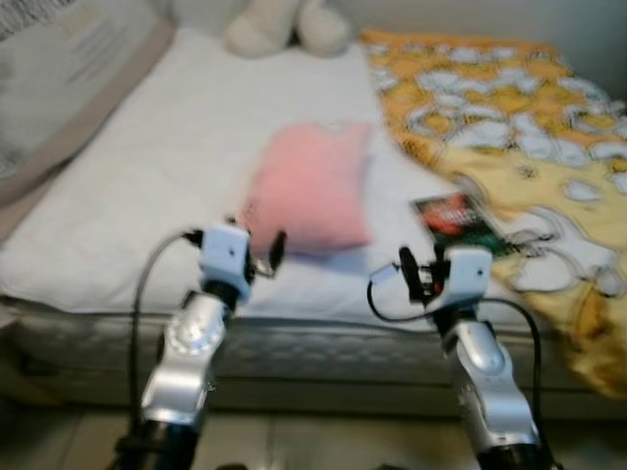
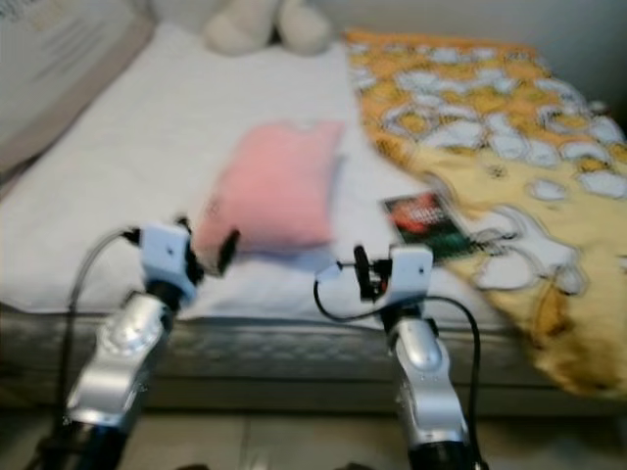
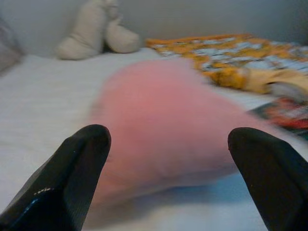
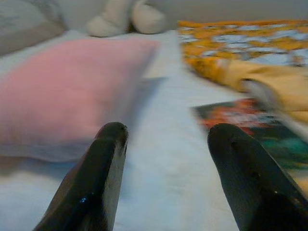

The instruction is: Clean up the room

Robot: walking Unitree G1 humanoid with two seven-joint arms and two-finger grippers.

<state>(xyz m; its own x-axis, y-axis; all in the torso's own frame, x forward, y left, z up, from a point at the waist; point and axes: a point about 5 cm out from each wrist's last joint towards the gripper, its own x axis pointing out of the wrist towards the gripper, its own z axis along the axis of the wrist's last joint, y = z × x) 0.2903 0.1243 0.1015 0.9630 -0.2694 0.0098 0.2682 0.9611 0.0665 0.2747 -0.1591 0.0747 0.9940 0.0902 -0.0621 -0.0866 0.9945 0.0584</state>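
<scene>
A pink pillow [image 1: 313, 186] lies in the middle of the white bed [image 1: 167, 157]. My left gripper [image 1: 263, 253] hovers open at the bed's front edge, just short of the pillow's near corner; its wrist view has the pink pillow [image 3: 163, 130] between its black fingers [image 3: 72, 178]. My right gripper [image 1: 416, 276] is open too, held over the front edge to the right of the pillow. A dark book with a red and green cover [image 1: 456, 220] lies just beyond it, seen as the book [image 4: 255, 127] past the fingers [image 4: 96, 183].
An orange and yellow patterned blanket [image 1: 519, 127] covers the bed's right side. A cream plush toy [image 1: 284, 24] sits at the far end. A grey pillow [image 1: 69, 78] rests at the far left. The mattress edge [image 1: 323, 352] runs below both grippers, with tiled floor beneath.
</scene>
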